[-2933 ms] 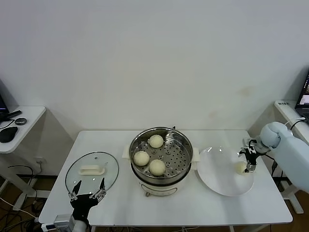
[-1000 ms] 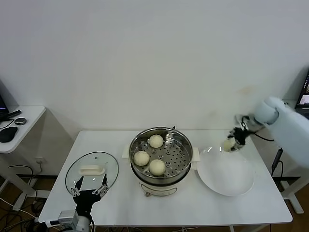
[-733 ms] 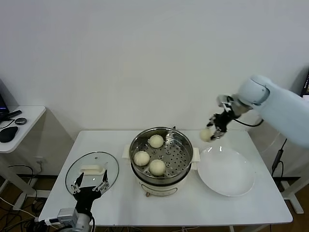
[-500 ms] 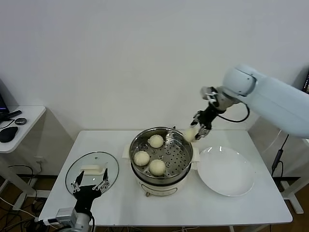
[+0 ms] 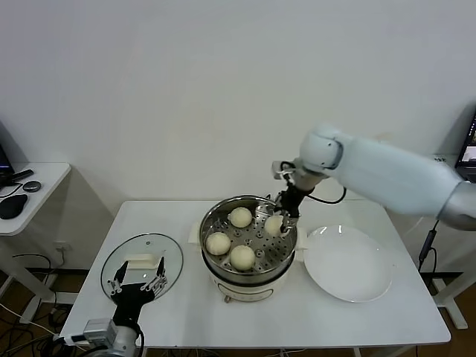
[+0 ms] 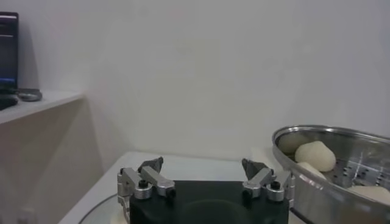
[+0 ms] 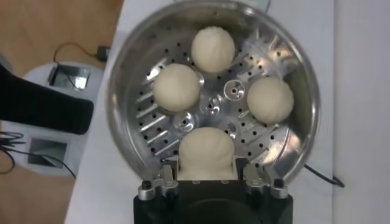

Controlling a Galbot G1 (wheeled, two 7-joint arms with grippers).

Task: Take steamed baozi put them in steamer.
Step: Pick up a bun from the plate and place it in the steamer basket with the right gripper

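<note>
The shiny steel steamer (image 5: 223, 279) stands mid-table with three cream baozi on its perforated tray (image 5: 240, 217) (image 5: 218, 243) (image 5: 242, 256). My right gripper (image 5: 276, 224) hangs over the tray's right side, shut on a fourth baozi (image 5: 274, 224). In the right wrist view that held baozi (image 7: 206, 152) sits between the fingers (image 7: 163, 182), above the steamer (image 7: 122, 79) with the other three around its centre. My left gripper (image 5: 137, 285) waits open at the table's front left, over the glass lid; the left wrist view shows its gripper (image 6: 204, 176) with nothing between the fingers.
An empty white plate (image 5: 347, 262) lies right of the steamer. A round glass lid (image 5: 141, 259) with a white handle lies at the front left. A side table (image 5: 30, 192) with small dark items stands off to the far left.
My right gripper lifted the last baozi off the plate, carried it left and lowered it over the steamer's right side. The plate is now bare. The left gripper barely shifted.
</note>
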